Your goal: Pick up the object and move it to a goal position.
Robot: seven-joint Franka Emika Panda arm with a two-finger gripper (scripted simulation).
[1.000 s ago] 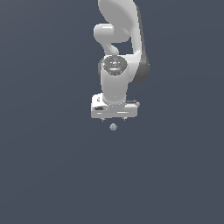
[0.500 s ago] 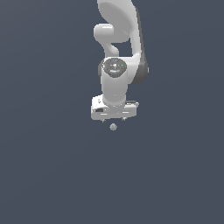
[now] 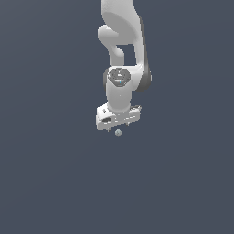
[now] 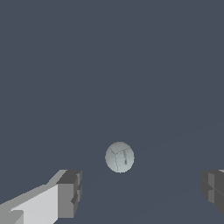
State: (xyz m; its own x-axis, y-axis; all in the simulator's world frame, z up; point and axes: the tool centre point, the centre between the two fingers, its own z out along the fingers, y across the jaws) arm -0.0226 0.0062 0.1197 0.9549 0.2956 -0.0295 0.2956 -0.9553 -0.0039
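The two grey finger pads [image 4: 70,192] stand wide apart in the wrist view, one at each side of the frame, with bare floor between them and nothing gripped. The gripper [image 4: 142,194] is spread far wider than the small pale grey-green ball [image 4: 119,156], which lies between the lines of the two fingers but ahead of the tips, touching neither. Faint seam lines show on its surface. In the exterior view the ball [image 3: 118,132] sits just below the white gripper [image 3: 118,128], close under its short fingertips. Above, the white Panda arm [image 3: 121,55] rises straight up out of the frame, over a plain dark grey-blue ground [image 3: 50,173].
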